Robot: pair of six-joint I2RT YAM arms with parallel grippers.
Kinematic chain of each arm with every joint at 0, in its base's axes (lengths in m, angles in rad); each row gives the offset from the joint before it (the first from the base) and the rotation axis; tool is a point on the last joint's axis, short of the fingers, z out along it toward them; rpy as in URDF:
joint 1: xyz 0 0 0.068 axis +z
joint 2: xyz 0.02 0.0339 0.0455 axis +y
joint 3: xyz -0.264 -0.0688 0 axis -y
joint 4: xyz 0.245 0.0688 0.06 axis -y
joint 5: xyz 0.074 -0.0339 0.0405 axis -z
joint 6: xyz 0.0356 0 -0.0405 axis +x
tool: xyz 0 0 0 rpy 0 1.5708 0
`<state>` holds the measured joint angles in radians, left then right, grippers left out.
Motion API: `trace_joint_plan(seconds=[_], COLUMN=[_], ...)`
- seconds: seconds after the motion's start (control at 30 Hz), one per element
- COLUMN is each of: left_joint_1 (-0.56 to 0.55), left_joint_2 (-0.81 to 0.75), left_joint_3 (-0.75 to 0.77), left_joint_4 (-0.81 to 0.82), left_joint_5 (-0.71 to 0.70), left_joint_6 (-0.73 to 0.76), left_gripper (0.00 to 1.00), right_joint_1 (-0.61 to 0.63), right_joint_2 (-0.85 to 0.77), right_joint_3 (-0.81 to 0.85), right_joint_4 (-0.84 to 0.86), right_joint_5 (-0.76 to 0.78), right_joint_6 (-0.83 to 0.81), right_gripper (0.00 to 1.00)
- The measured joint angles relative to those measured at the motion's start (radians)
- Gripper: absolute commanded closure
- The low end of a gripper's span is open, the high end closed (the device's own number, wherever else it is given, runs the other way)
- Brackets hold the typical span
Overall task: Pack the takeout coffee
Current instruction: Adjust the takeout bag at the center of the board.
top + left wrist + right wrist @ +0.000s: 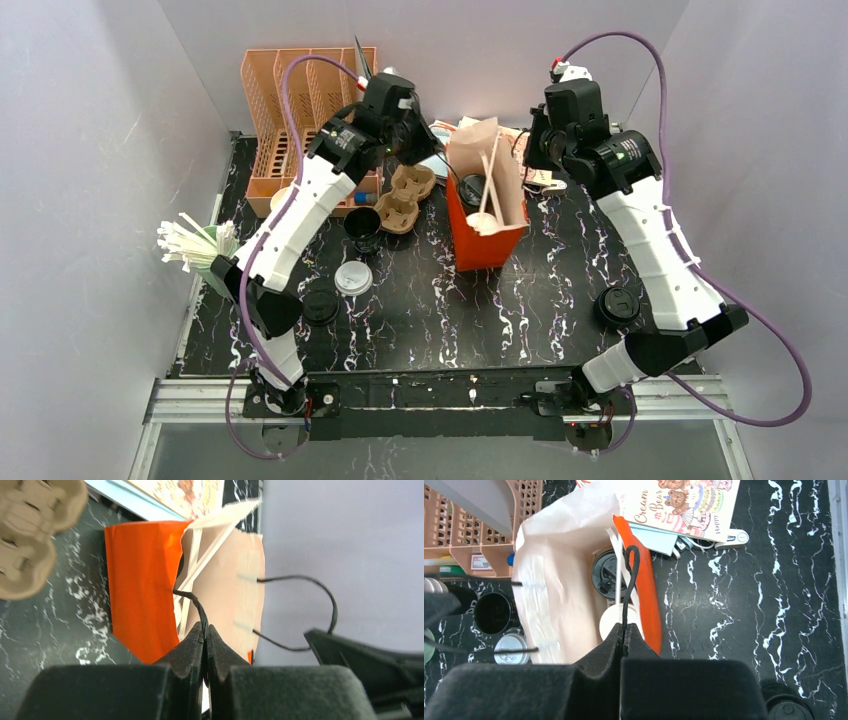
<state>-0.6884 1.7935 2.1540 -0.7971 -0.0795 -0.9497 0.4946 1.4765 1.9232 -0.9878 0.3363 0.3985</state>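
Left wrist view shows us the left gripper (205, 630) closed tight on one cord handle (195, 602) of the orange bag (140, 595). The takeout coffee (607, 575), probably the black-lidded cup, stands inside, just beyond the right gripper (623, 632), which pinches the other handle (626, 605). Light, soft paper: we lift by handles, evenly.

Marbled table (450, 320) — orange bag (487, 248), black cup (362, 230)

Left tool (205, 628) and right tool (623, 630) are both pinched shut.
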Motion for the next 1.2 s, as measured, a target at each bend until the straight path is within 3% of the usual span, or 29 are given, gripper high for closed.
trace_joint_plan(seconds=[0.27,0.9,1.2], left_joint_1=[0.140,0.185,0.185], left_joint_2=[0.021,0.014,-0.042], left_joint_3=[0.006,-0.004,-0.078], left_joint_4=[0.050,0.054,0.042], left_joint_5=[0.045,0.116,0.152], left_joint_6=[0.007,-0.009,-0.047], left_gripper=[1.00,1.00,1.00], right_joint_1=[0.000,0.000,0.000], right_joint_2=[0.058,0.082,0.036], right_joint_3=[0.019,0.043,0.029], right_joint_4=[0.057,0.094,0.068], right_joint_5=[-0.039,-0.104,-0.137], right_joint_6=[0.002,0.019,0.055], right_gripper=[0.99,0.99,0.99])
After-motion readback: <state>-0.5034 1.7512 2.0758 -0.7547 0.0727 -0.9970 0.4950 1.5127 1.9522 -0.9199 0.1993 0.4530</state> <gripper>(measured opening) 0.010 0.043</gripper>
